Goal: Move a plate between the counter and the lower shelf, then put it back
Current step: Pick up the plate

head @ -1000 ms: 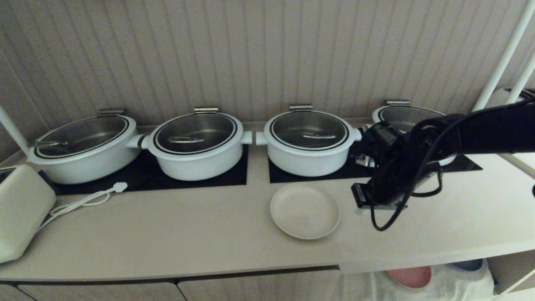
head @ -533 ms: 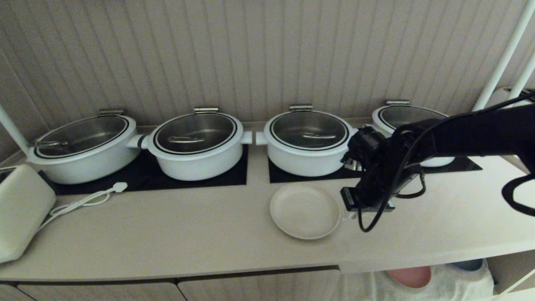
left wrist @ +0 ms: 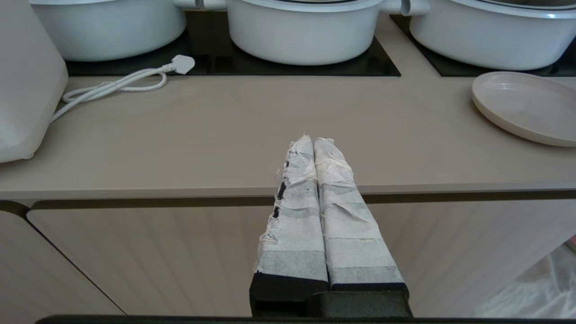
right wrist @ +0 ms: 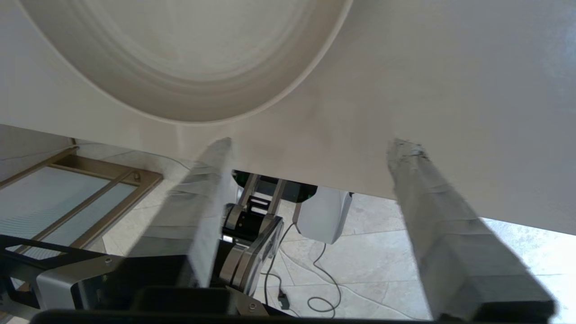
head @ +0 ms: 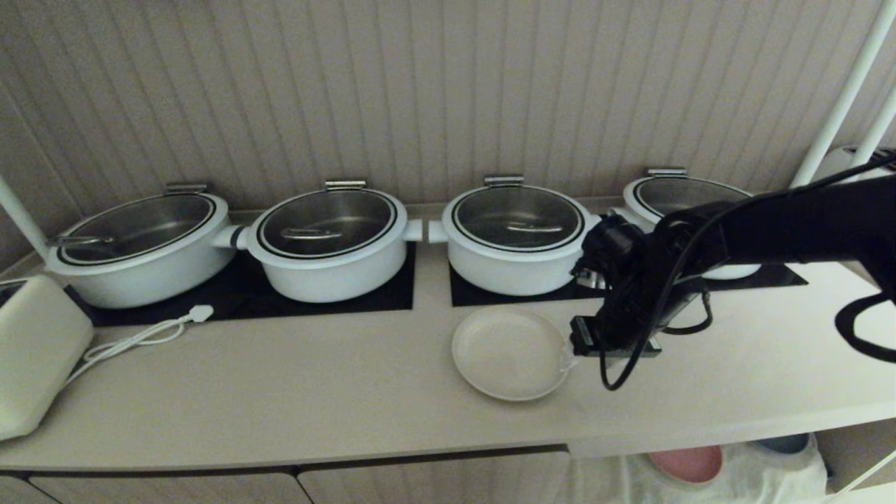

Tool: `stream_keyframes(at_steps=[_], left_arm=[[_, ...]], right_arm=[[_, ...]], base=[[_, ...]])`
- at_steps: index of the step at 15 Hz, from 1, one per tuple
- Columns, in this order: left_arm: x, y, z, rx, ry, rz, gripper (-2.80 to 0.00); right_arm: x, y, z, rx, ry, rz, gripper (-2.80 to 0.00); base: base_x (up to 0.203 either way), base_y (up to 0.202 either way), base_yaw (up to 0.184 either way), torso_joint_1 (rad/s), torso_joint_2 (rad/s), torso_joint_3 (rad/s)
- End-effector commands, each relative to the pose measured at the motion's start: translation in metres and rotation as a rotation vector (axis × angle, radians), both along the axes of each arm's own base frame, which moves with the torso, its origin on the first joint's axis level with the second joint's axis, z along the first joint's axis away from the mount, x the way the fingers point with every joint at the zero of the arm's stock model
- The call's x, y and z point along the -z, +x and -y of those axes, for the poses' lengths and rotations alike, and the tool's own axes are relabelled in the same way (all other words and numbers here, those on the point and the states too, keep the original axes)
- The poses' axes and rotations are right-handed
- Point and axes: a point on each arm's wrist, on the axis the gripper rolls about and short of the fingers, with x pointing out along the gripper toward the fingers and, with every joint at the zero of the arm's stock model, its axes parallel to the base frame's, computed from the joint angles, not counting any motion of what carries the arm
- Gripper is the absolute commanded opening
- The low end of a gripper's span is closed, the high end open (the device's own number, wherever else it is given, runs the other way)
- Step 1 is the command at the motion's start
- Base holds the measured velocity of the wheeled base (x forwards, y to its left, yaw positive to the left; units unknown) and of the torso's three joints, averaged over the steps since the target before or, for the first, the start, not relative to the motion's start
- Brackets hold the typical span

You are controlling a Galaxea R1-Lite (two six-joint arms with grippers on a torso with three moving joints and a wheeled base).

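Note:
The cream plate lies flat on the counter, in front of the third pot. My right gripper hovers low over the counter just right of the plate's rim. In the right wrist view that gripper is open, with the counter's edge and the floor showing between its taped fingers and the plate just beyond the tips. My left gripper is shut and parked in front of the counter edge, with the plate far off to its side. The lower shelf shows at the bottom right, draped in white cloth.
Several white pots with glass lids, such as the third pot, stand on black hob panels behind the plate. A white appliance and its cable lie at the left. A pink plate and a blue plate rest on the shelf cloth.
My right arm has edged left to the plate's right rim, and its fingers have gone from shut to open. The plate has not moved.

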Motion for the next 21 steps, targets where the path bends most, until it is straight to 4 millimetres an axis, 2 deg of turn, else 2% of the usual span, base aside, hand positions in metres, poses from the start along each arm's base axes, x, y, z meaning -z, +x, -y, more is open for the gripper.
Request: stream_keyframes(at_steps=[1,13,21], left_arm=[[0.0,0.0,0.0,0.0,0.0,0.0,-2.8],[0.0,0.0,0.0,0.0,0.0,0.001,-2.8],[0.0,0.0,0.0,0.0,0.0,0.001,-2.8]], right_arm=[[0.003,0.0,0.0,0.0,-0.004,-0.011,0.0],[0.035,0.014,-0.003,0.014,-0.071,-0.049,0.0],[0.043,0.041,-0.014,0.028,-0.073,0.001,0.0]], base=[[0.0,0.0,0.0,0.0,0.0,0.0],[0.0,0.0,0.0,0.0,0.0,0.0],[0.0,0.0,0.0,0.0,0.0,0.0]])
